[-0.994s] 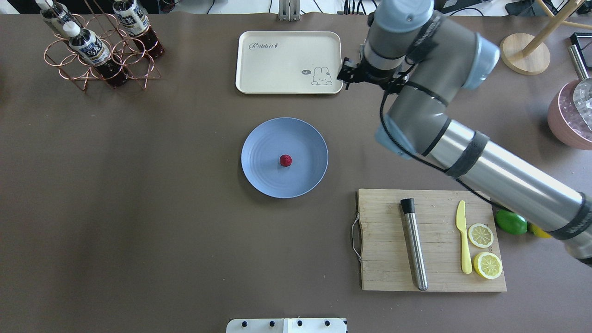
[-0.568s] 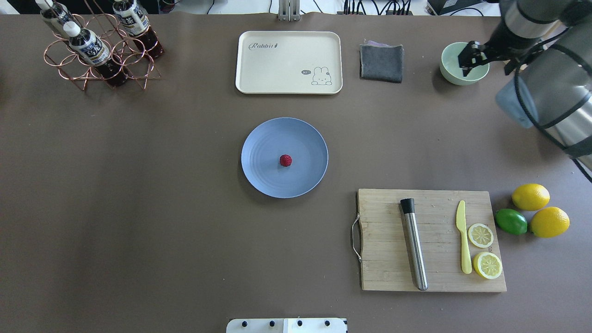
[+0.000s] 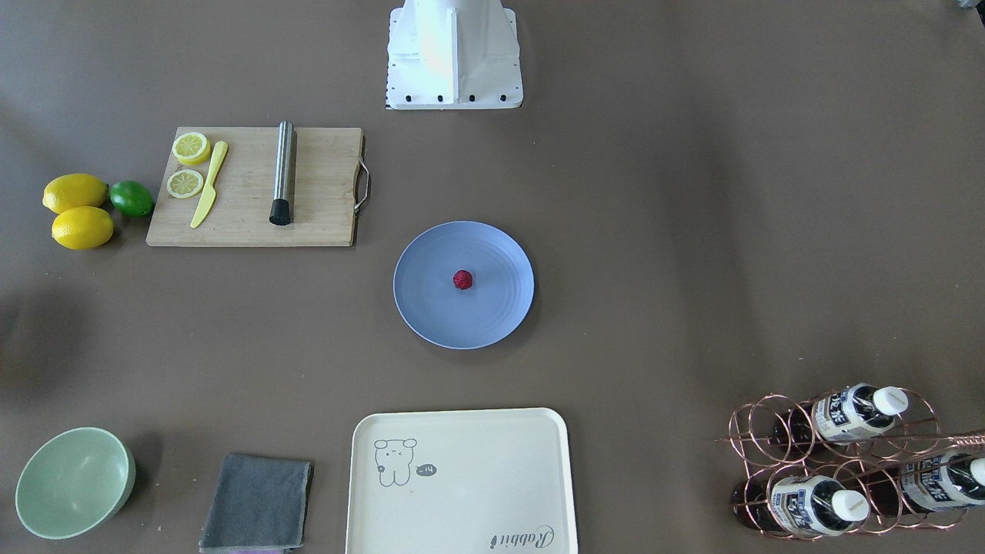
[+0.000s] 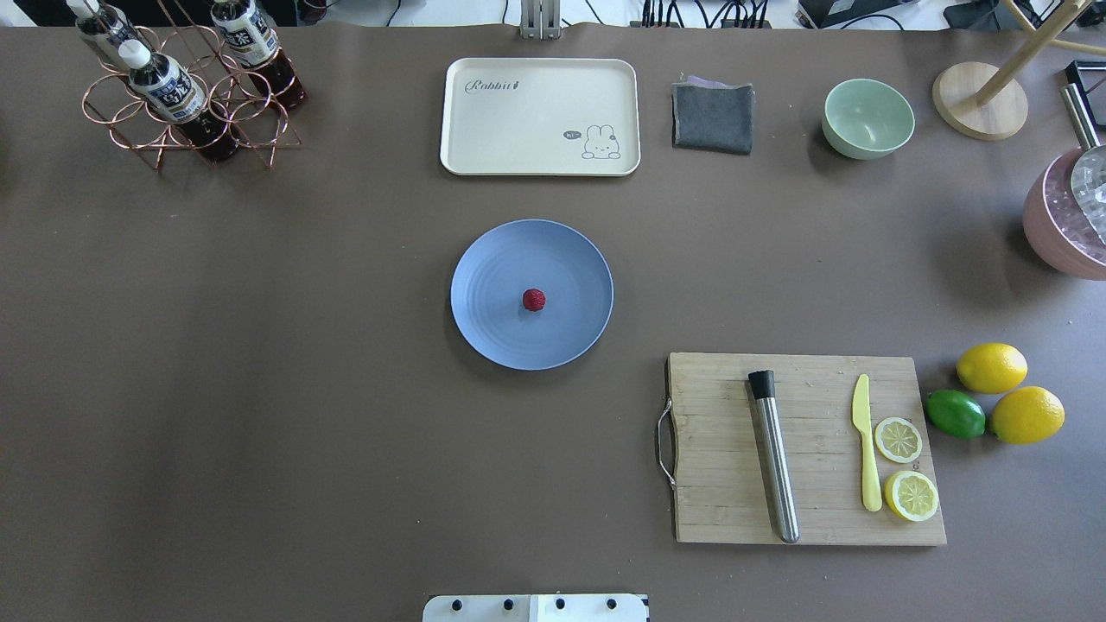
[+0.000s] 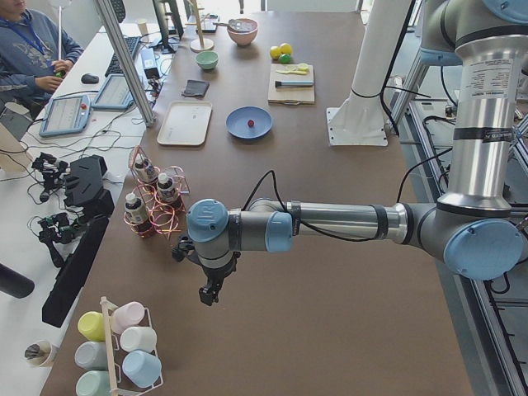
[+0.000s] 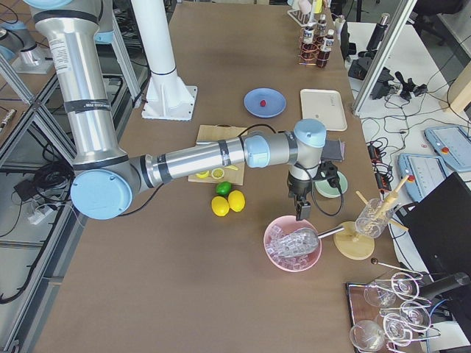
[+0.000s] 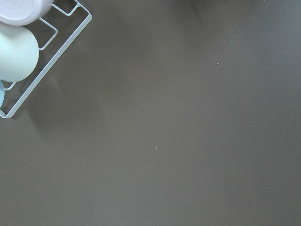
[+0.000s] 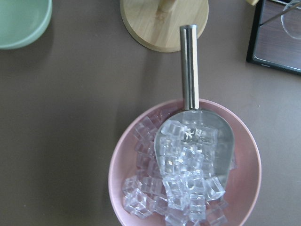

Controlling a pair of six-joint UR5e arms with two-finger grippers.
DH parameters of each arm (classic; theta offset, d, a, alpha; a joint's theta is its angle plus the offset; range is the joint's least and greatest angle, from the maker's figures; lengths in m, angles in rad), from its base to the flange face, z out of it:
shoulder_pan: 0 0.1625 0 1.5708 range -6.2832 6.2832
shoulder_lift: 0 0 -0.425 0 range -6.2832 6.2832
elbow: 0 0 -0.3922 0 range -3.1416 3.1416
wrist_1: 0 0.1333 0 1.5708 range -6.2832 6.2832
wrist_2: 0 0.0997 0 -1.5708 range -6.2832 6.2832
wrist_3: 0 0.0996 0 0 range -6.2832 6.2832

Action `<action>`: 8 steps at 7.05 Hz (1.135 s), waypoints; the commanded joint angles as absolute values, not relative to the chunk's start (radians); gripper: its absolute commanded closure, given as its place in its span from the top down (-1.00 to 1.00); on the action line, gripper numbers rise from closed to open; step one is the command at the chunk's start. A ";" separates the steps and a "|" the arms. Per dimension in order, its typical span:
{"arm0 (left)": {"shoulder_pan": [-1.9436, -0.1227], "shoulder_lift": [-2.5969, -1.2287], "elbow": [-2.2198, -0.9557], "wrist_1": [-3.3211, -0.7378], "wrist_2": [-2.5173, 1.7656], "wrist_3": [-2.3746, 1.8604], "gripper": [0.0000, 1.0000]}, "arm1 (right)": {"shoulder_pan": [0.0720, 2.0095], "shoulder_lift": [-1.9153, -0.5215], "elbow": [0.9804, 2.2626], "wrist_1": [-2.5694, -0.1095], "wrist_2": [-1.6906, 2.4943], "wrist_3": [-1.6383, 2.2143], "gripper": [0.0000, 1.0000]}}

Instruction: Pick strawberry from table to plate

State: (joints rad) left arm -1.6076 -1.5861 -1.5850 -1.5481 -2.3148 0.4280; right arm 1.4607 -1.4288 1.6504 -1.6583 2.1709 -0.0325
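Note:
The small dark red strawberry [image 4: 534, 300] lies near the middle of the round blue plate [image 4: 501, 268], which rests on the grey-brown table [image 4: 259, 389]. The front-facing view shows the same strawberry [image 3: 462, 279] on the plate [image 3: 431, 308]. Neither arm is over the central table. My left gripper [image 5: 210, 293] hangs over bare table at the left end, beside a cup rack [image 5: 124, 351]. My right gripper [image 6: 300, 209] hovers at the right end above a pink bowl of ice [image 6: 293, 245]. Whether either is open or shut I cannot tell.
A cream tray [image 4: 540, 117], grey cloth [image 4: 712, 117] and green bowl [image 4: 867, 118] line the far side. A cutting board [image 4: 804, 449] with muddler, knife and lemon halves sits near right, lemons [image 4: 991, 367] and a lime [image 4: 955, 414] beside it. A bottle rack [image 4: 186, 86] stands far left.
My right arm has swung right and out of the overhead view, uncovering the cloth, the green bowl and the lemons. The strawberry and plate have not moved.

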 commanded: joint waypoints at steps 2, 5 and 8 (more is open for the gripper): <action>-1.608 -1.588 -1.586 -1.549 -2.315 0.428 0.96 | 1.545 -1.554 1.640 -1.654 2.175 -0.149 1.00; -1.608 -1.588 -1.586 -1.555 -2.315 0.428 0.96 | 1.554 -1.572 1.597 -1.651 2.244 -0.084 1.00; -1.608 -1.588 -1.571 -1.552 -2.313 0.417 0.96 | 1.560 -1.577 1.600 -1.651 2.255 -0.084 1.00</action>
State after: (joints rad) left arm -1.6072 -1.5877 -1.5737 -1.5543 -2.3138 0.4200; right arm 1.5583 -1.5758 1.5993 -1.6506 2.2479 -0.0849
